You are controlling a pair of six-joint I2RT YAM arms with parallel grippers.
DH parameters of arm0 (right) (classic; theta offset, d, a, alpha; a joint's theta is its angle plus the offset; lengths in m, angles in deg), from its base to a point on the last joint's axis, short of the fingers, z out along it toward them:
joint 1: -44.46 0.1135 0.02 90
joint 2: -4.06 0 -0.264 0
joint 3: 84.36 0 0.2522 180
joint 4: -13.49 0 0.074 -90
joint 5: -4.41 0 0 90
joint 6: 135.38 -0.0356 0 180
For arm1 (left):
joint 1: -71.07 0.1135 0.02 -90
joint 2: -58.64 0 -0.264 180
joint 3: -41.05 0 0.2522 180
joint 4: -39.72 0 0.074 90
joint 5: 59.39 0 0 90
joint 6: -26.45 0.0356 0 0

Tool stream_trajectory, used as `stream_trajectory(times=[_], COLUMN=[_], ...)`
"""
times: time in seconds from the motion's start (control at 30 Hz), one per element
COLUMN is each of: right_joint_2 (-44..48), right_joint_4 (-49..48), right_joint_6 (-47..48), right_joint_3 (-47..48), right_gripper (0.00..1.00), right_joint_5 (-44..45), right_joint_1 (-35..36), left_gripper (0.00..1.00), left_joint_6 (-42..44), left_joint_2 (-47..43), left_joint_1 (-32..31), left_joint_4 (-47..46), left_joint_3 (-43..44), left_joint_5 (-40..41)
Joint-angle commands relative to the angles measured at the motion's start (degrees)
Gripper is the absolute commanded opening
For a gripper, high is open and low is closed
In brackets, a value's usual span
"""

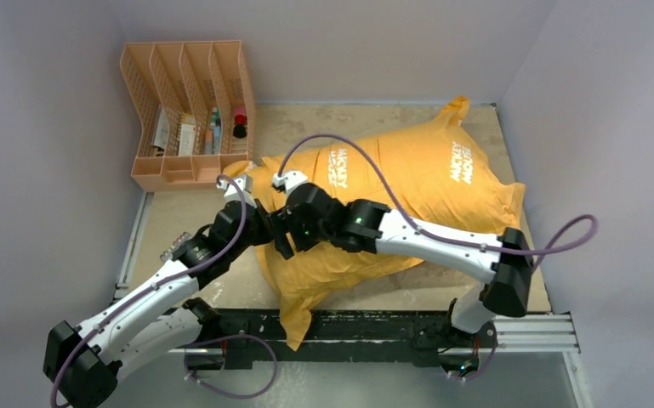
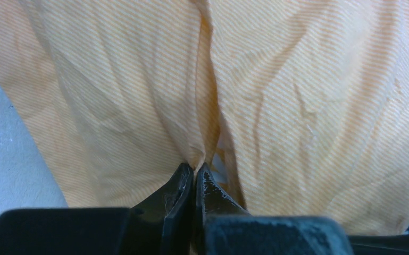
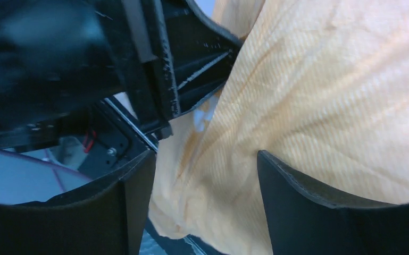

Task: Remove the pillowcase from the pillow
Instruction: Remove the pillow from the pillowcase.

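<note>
The orange-yellow pillowcase (image 1: 408, 183) with white lettering lies bulging across the table, its loose end hanging over the near edge. The pillow inside is hidden. My left gripper (image 1: 279, 231) is at the pillowcase's left side, shut on a pinched fold of the orange fabric (image 2: 202, 106); the tips (image 2: 195, 169) meet on the crease. My right gripper (image 1: 293, 229) faces it from the right, open, with orange pillowcase cloth (image 3: 298, 95) lying between and beyond its fingers (image 3: 292, 186). The left gripper's black body fills the upper left of the right wrist view.
A peach mesh organizer (image 1: 189, 110) with small bottles stands at the back left. A metal rail (image 1: 374, 327) runs along the near table edge. Grey walls close in on both sides. Purple cables (image 1: 374, 170) loop over the pillowcase.
</note>
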Motion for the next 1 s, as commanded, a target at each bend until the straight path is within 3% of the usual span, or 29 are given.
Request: stream_trajectory(times=[0.0, 0.23, 0.47, 0.6, 0.73, 0.87, 0.97], right_joint_2=[-4.12, -7.28, -3.43, 0.28, 4.17, 11.05, 15.05], right_joint_4=[3.88, 9.85, 12.65, 16.74, 20.61, 14.80, 8.98], right_joint_6=[-0.24, -4.58, -7.89, -9.79, -12.15, -12.03, -12.59], right_joint_3=[2.21, 2.77, 0.89, -0.49, -1.98, -9.82, -16.12], right_gripper=[0.67, 0.42, 0.21, 0.01, 0.00, 0.00, 0.00], right_joint_5=[8.62, 18.30, 24.05, 36.03, 35.17, 29.70, 22.41], right_joint_1=[1.78, 2.50, 2.49, 1.22, -6.09, -10.17, -11.32], left_gripper=[0.00, 0.00, 0.00, 0.00, 0.00, 0.00, 0.00], left_joint_6=[0.16, 0.40, 0.34, -0.50, -1.03, -3.80, -5.32], left_joint_2=[-1.87, -3.09, -3.58, -1.88, -1.05, -1.45, -1.29], left_joint_1=[-0.39, -0.42, -0.39, -0.43, -0.39, -0.44, -0.44], left_joint_4=[-0.12, 3.56, 5.05, 8.35, 12.12, 15.65, 14.07], left_joint_3=[-1.53, 0.03, 0.43, 1.37, 2.61, 3.52, 2.67], left_joint_5=[-1.95, -0.40, 1.21, 4.48, 8.50, 12.64, 11.41])
